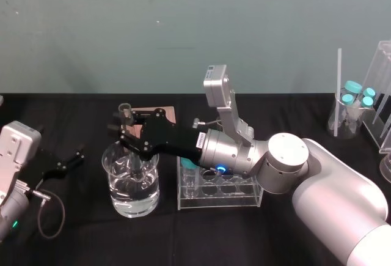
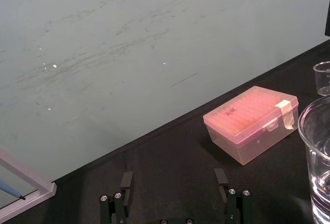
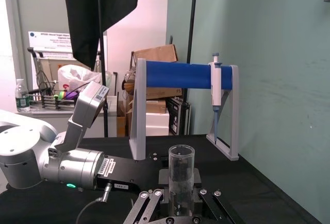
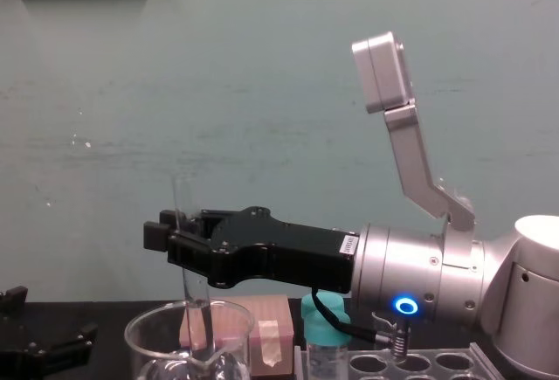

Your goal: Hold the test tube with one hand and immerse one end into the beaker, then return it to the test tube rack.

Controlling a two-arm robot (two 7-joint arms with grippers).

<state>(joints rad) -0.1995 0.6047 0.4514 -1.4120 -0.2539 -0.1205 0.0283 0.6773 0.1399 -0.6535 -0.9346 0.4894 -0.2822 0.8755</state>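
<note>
My right gripper (image 1: 125,129) is shut on the test tube (image 1: 126,114), a thin clear glass tube held upright over the beaker (image 1: 130,186). In the chest view the test tube (image 4: 184,258) passes down from the right gripper (image 4: 170,233) through the rim of the beaker (image 4: 148,338), so its lower end is inside. The right wrist view has the test tube (image 3: 181,172) clamped between the black fingers (image 3: 149,203). The clear test tube rack (image 1: 220,188) stands just right of the beaker, under the right wrist. My left gripper (image 1: 66,161) rests open on the table to the left.
A pink tip box (image 2: 252,123) lies behind the beaker, with a tiny clear beaker (image 2: 323,77) beside it. A teal-capped vial (image 4: 323,328) stands in the rack. More teal-capped vials (image 1: 357,98) and clear stands are at the far right. A blue pipette stand (image 3: 183,74) stands beyond the left arm.
</note>
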